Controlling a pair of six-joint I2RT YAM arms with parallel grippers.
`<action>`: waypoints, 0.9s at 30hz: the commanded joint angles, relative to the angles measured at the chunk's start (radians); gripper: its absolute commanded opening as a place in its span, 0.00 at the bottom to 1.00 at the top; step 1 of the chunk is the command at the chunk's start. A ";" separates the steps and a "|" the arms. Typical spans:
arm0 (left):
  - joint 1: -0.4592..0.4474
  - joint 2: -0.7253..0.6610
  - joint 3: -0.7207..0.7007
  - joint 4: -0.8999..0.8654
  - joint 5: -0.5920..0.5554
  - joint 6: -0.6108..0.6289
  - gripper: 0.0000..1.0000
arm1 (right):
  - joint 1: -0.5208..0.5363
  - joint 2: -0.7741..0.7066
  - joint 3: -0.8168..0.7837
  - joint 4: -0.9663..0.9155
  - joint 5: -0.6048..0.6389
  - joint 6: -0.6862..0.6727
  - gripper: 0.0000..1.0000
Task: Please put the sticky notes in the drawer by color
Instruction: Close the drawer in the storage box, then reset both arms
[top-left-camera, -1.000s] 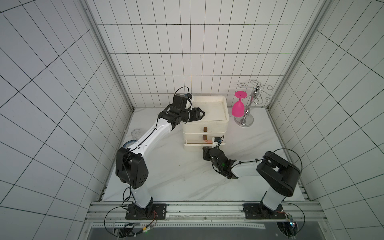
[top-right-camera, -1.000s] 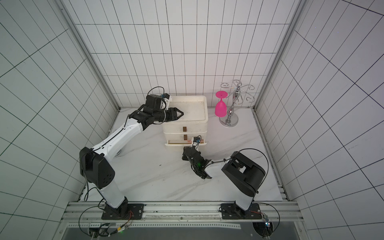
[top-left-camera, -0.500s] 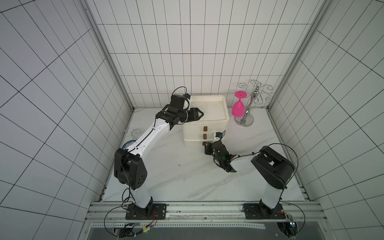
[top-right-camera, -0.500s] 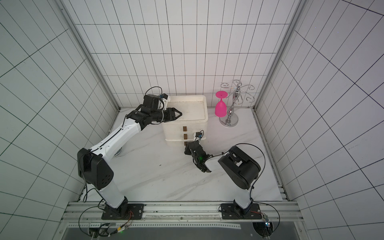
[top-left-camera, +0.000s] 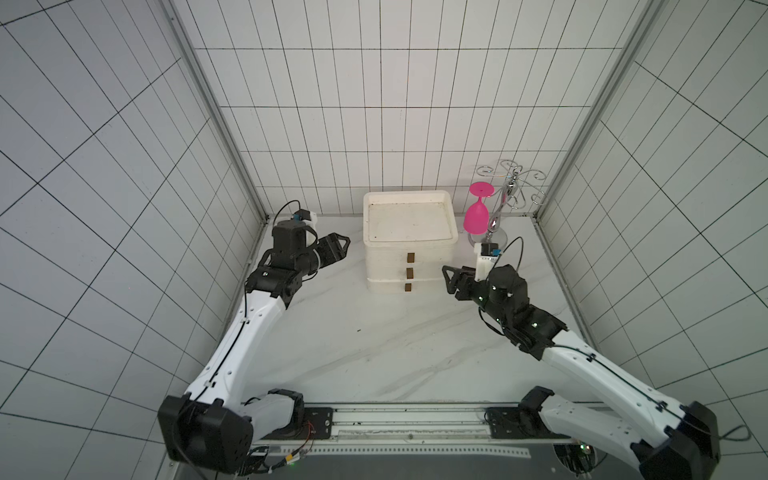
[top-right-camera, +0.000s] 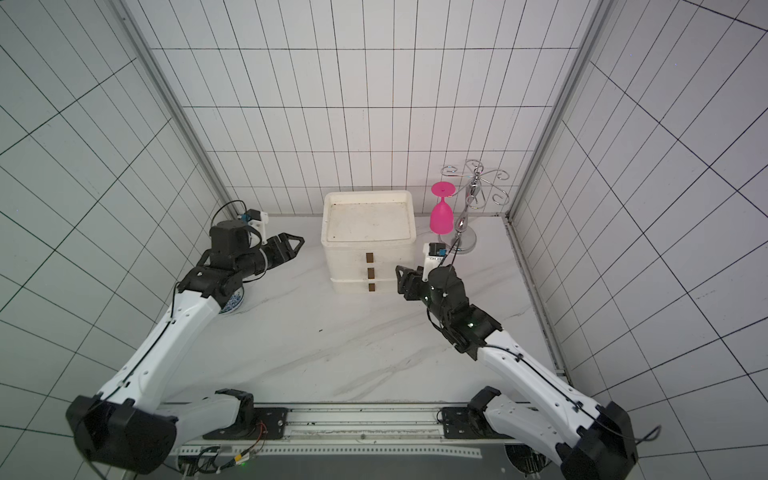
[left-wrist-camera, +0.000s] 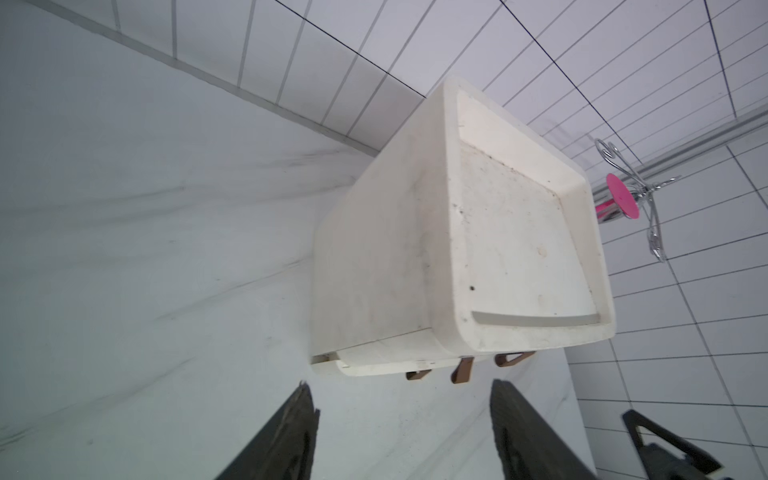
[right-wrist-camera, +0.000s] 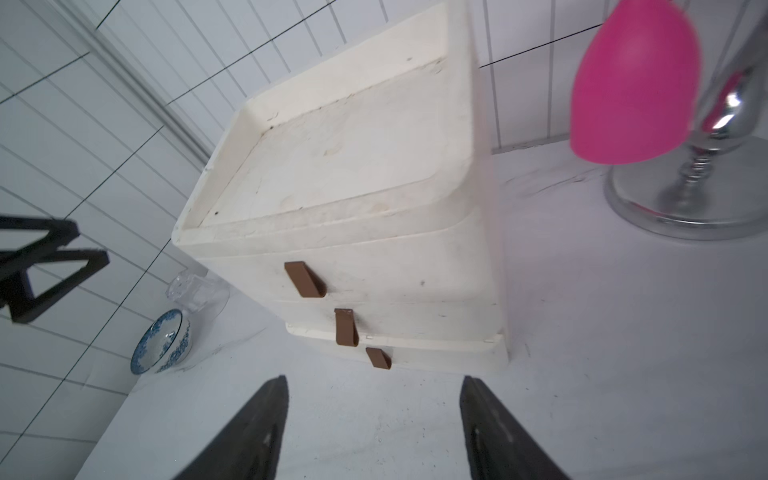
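Observation:
The drawer (top-left-camera: 390, 266) (top-right-camera: 349, 266) is a cream-white chest with three brown tab handles, standing at the back of the table. All three drawers are pushed in, and the lowest front sticks out a little. No sticky notes show in any view. My left gripper (top-left-camera: 338, 247) (top-right-camera: 293, 245) hovers left of the chest, open and empty. My right gripper (top-left-camera: 449, 276) (top-right-camera: 401, 276) sits just right of the chest's front, also open and empty. In the left wrist view the gripper (left-wrist-camera: 401, 386) faces the chest's side (left-wrist-camera: 374, 249). In the right wrist view the gripper (right-wrist-camera: 374, 379) faces the handles (right-wrist-camera: 347, 328).
A pink wine glass (top-left-camera: 478, 214) hangs upside down on a chrome rack (top-left-camera: 505, 199) right of the chest. A blue-and-white bowl (top-right-camera: 232, 301) (right-wrist-camera: 162, 345) and a clear glass piece (right-wrist-camera: 197, 289) sit by the left wall under my left arm.
The bottom drawer, pulled out a second ago, is pushed in. My right gripper has left its handle, backed off to the right and opened. My left gripper has come off the chest's top and opened.

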 joint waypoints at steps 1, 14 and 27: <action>0.044 -0.114 -0.142 0.097 -0.144 -0.024 0.93 | -0.103 -0.052 0.064 -0.374 0.076 -0.081 0.80; 0.071 -0.308 -0.631 0.415 -0.776 0.114 0.97 | -0.504 0.016 -0.142 -0.002 0.418 -0.332 0.99; 0.148 -0.121 -0.907 1.072 -0.866 0.246 0.99 | -0.655 0.263 -0.507 0.832 0.175 -0.369 1.00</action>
